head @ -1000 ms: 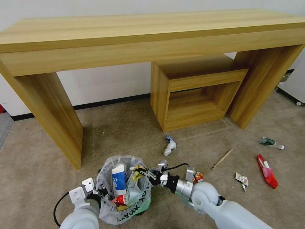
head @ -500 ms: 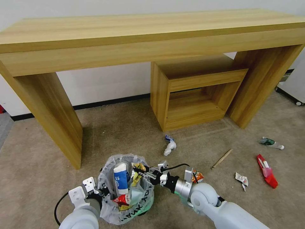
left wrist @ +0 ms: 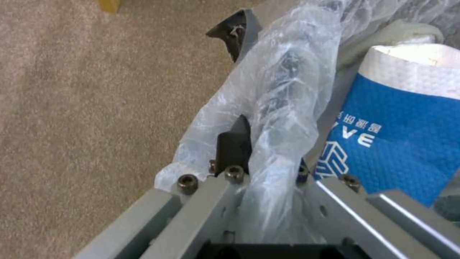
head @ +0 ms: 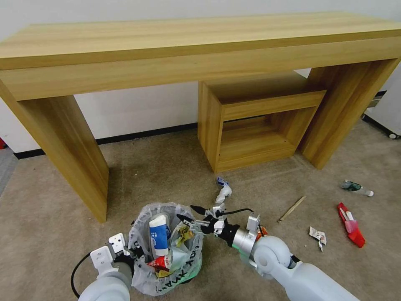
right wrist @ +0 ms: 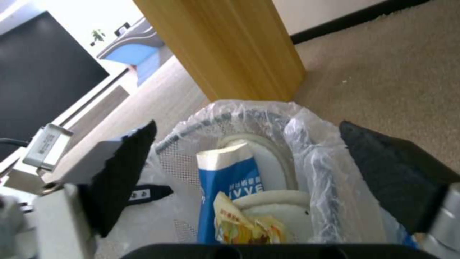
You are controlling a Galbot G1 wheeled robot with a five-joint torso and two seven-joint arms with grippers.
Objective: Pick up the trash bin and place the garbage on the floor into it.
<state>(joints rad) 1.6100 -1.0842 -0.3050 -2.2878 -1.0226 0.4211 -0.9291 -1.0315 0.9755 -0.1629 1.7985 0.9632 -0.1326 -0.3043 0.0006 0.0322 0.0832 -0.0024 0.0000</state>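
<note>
Right gripper (head: 193, 212) open, above trash bin (head: 167, 251)

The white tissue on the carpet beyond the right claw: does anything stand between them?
Nothing visible does. The right claw, open, hangs over the trash bin; bare floor separates it from the tissue.

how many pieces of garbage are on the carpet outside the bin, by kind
bottle: 1
wooden stick: 1
red wrapper: 1
small white wrapper: 1
white-and-blue crumpled piece: 1
orange wrapper: 1
total: 6
</note>
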